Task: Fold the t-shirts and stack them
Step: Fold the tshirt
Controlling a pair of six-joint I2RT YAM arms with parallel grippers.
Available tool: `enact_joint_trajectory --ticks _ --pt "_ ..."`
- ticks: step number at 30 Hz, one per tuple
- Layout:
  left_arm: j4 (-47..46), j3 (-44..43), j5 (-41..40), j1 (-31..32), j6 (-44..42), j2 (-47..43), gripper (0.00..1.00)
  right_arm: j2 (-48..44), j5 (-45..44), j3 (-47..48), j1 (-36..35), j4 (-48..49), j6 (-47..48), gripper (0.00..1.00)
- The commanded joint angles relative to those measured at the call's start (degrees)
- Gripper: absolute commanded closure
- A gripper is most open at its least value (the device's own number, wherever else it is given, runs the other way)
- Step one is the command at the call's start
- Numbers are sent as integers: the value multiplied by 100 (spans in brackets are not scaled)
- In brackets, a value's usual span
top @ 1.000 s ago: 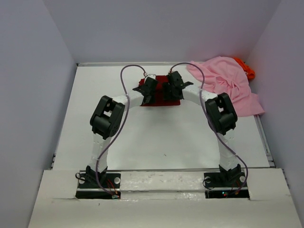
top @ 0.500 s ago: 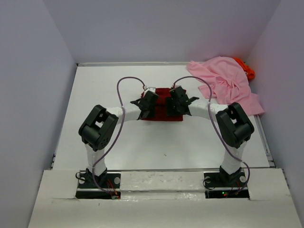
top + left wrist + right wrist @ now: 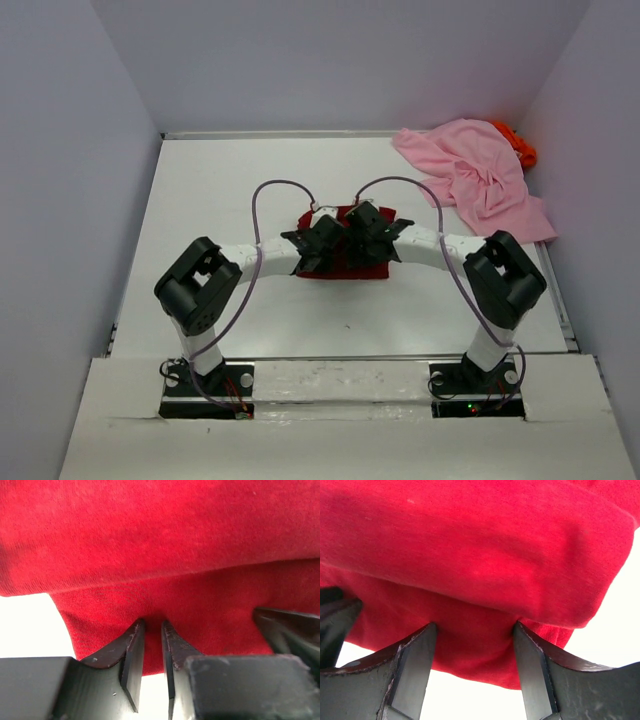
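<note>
The dark red t-shirt (image 3: 350, 271) lies folded small on the white table, mid-way between the arms. Both grippers sit on top of it. My left gripper (image 3: 320, 246) has its jaws nearly together, the tips pinching a crease in the red cloth (image 3: 160, 540); in the left wrist view the left gripper (image 3: 152, 623) shows only a thin gap. My right gripper (image 3: 368, 238) stands wide, its tips (image 3: 474, 625) pressed against the red shirt (image 3: 470, 545) under a thick fold. A light pink t-shirt (image 3: 478, 176) lies crumpled at the back right, with the bright orange one (image 3: 521, 147) peeking out behind it.
White walls close the table at the back and both sides. The table's right edge rail (image 3: 560, 300) runs just past the pink shirt. The arm cables (image 3: 270, 188) arch above the red shirt.
Both grippers have drawn back toward the near edge, and the red shirt has slid with them. The elbows have dropped outward and lower. The pink and orange shirts have not moved.
</note>
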State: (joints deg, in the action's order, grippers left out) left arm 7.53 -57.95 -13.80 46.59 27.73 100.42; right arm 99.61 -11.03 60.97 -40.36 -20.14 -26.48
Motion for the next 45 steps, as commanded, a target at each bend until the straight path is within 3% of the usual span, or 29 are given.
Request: enact_joint_trajectory --ticks 1,13,26,32,37,45 --pt "135 47 -131 140 172 -111 71 356 -180 652 -244 -209 -94 32" --pt "20 346 -79 272 190 -207 74 1360 -654 2191 -244 -631 143 31" --pt "732 495 -834 202 -136 -514 80 454 -1094 953 54 -710 284 30" --pt "636 628 -747 -27 -127 -831 76 50 -937 478 292 -535 266 30" --pt "662 470 -729 -18 -30 -1287 67 -152 -761 617 292 -570 301 30" --pt "1233 -330 -984 43 -4 -2026 66 -302 -664 1259 292 -860 538 30"
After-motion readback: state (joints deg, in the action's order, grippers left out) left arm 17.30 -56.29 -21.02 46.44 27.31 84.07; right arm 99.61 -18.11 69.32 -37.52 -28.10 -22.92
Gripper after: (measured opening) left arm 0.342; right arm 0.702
